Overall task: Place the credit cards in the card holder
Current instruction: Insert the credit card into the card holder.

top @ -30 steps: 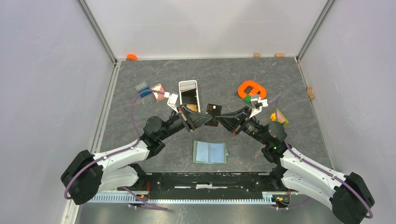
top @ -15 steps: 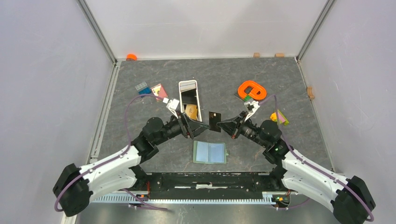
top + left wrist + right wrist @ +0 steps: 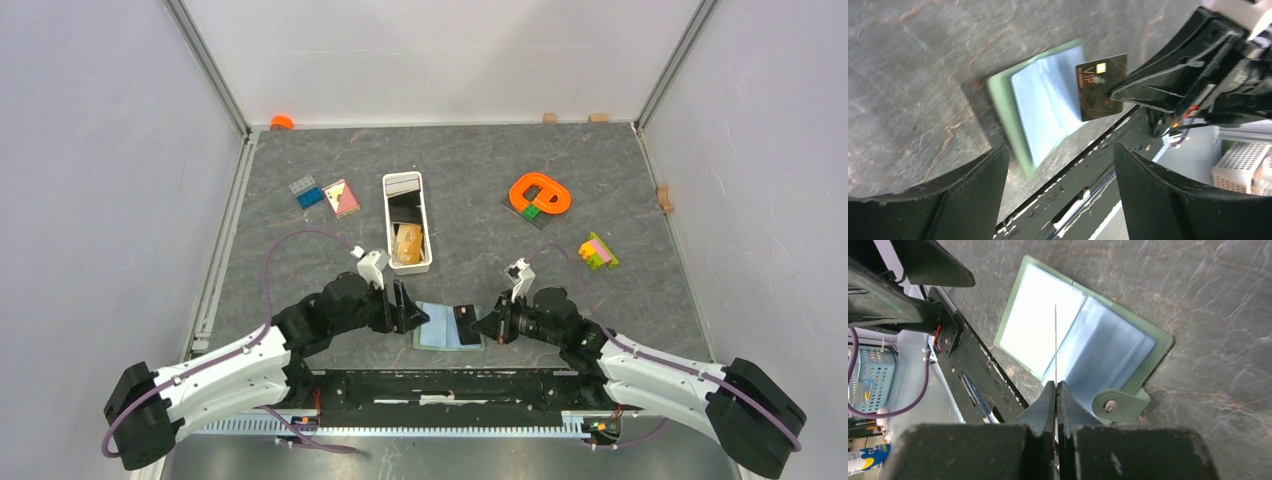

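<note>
- Card holder [image 3: 449, 326] lies open flat on the table near the front edge, between the two grippers, pale blue inside facing up. The right wrist view shows its snap tab [image 3: 1115, 405] sticking out from the green rim.
- Right gripper [image 3: 487, 325]: jaws pinched tight on a black card [image 3: 466, 320]. The card is held nearly flat over the open holder, showing as a thin line [image 3: 1055, 340] in the right wrist view, roughly above where the two blue panels meet. Cannot tell whether its lower edge touches the holder.
- The left wrist view shows the card face [image 3: 1100, 85]: black, with a gold chip and "VIP" lettering.
- Left gripper [image 3: 413, 318]: jaws spread wide, nothing between them, low at the holder's left edge. Its fingers [image 3: 973, 195] frame the holder in its own view.
- White tray [image 3: 388, 215] sits further back, well apart from the holder. It holds a tan card [image 3: 408, 243] at the near end and something dark at the far end.
- An orange loop [image 3: 538, 194] and coloured blocks [image 3: 597, 251] are far right. Blue-grey blocks [image 3: 305, 190] are far left.
</note>
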### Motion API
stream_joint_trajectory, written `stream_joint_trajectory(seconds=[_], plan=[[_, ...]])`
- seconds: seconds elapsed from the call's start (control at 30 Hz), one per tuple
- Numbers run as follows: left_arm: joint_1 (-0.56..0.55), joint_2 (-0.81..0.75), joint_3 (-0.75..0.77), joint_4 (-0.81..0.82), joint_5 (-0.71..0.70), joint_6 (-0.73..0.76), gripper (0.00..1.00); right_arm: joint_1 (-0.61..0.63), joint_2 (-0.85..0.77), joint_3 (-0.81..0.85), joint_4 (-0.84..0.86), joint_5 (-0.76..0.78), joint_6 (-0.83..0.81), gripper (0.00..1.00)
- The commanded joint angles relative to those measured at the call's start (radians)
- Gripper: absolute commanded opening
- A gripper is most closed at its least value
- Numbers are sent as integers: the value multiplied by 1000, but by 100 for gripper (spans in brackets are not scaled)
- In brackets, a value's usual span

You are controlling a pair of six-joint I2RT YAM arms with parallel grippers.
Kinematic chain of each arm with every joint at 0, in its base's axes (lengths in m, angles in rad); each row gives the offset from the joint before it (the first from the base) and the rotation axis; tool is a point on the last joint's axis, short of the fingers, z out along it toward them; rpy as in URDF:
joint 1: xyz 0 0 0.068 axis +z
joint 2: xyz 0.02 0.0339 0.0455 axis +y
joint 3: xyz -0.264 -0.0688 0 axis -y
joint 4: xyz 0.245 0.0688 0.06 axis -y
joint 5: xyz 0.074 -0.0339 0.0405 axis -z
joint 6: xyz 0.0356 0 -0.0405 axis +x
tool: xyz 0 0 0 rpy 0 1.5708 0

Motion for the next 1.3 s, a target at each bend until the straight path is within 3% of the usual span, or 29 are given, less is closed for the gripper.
stream_joint_trajectory(seconds=[0.0,0.27,0.43,0.73,0.97,1.27], plan=[[-20,4,-27,-56,-35,-38,83,64,33,-7,35,69,73,0],[-25,56,-81,82,25,-68,84,84,77,-7,44,102,119,0],[-25,114,-98,161,27,-72,79,82,117,-32,114,99,198,0],[-24,251,-97,285,35,-79,63,82,193,-78,282,109,331,0],[-25,293,-94,274,-8,-81,44,83,228,-83,358,110,396,0],[-25,322,-83,250,-36,-69,28,82,248,-81,393,127,431,0]])
